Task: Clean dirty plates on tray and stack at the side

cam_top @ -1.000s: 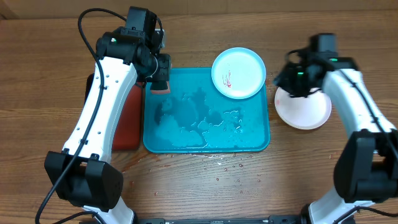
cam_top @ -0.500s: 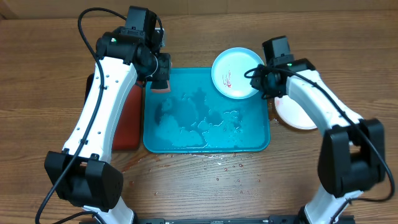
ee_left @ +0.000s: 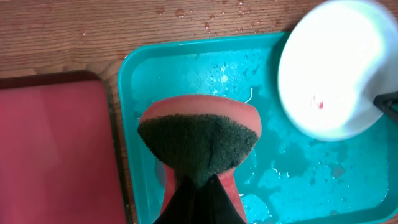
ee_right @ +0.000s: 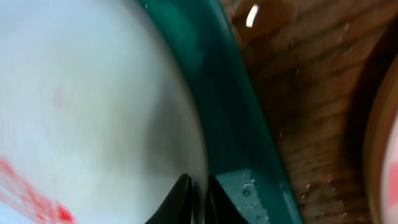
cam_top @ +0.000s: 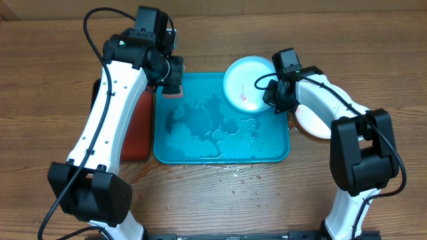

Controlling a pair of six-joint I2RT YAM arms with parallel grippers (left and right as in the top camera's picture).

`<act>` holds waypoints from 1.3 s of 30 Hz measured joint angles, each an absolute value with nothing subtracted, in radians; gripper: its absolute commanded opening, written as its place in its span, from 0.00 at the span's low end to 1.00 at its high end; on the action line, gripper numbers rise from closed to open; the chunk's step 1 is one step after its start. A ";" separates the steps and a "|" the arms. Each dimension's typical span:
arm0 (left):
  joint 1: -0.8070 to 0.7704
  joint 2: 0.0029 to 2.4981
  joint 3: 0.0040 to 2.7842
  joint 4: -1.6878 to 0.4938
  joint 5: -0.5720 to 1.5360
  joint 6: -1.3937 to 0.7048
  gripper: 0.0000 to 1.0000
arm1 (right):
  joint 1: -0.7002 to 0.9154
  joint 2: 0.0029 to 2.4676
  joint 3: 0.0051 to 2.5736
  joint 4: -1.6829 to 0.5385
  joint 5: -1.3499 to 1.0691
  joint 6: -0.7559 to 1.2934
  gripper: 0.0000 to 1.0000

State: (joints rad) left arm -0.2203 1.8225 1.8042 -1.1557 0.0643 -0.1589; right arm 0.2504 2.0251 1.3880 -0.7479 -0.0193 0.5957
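The wooden table fills my overhead feed, wet with scattered droplets in front of the turquoise tray; the tray lies at the centre, its floor pooled with water, and a red tray sits just beside its left edge, partly under the left arm. My left gripper hangs over the turquoise tray's far left corner, its jaws clamped on a sponge, orange body with a dark scouring face turned to the wrist camera. My right gripper is at the tray's far right corner; on the right wrist feed I see its fingers pinched on the rim of the cyan-rimmed plate, one finger on each face. That plate overlaps the tray's far right corner, a red sauce smear showing on its white centre; whether it rests on the tray rim or is raised off it, I cannot tell. A white plate lies on the table just right of the tray, partly hidden by the right arm.
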 measured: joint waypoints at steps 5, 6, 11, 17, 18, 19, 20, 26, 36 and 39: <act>-0.220 1.822 1.804 -1.155 0.064 -0.159 0.04 | 0.270 2.025 1.388 -0.802 -0.145 0.544 0.06; -0.220 1.822 1.804 -1.155 0.064 -0.159 0.04 | 0.279 2.025 1.388 -0.816 -0.167 0.537 0.06; -0.220 1.822 1.804 -1.155 0.064 -0.159 0.04 | 0.370 2.025 1.388 -0.899 -0.229 0.478 0.12; -0.220 1.822 1.804 -1.155 0.064 -0.159 0.04 | 0.451 2.025 1.392 -0.956 -0.240 0.299 0.41; -0.220 1.822 1.804 -1.155 0.064 -0.159 0.04 | 0.449 2.026 1.397 -0.955 -0.228 0.274 0.45; -0.220 1.822 1.804 -1.155 0.064 -0.159 0.04 | 0.446 2.026 1.402 -0.950 -0.216 0.254 0.47; -0.220 1.822 1.804 -1.155 0.064 -0.159 0.04 | 0.442 2.026 1.411 -0.927 -0.194 0.223 0.49; -0.220 1.822 1.804 -1.155 0.064 -0.159 0.04 | 0.432 2.025 1.428 -0.759 -0.089 0.090 0.56; -0.220 1.822 1.804 -1.155 0.064 -0.159 0.04 | 0.432 2.050 1.432 -0.598 -0.045 0.003 0.25; -0.220 1.822 1.804 -1.155 0.064 -0.159 0.04 | 0.432 2.066 1.432 -0.615 -0.044 -0.001 0.26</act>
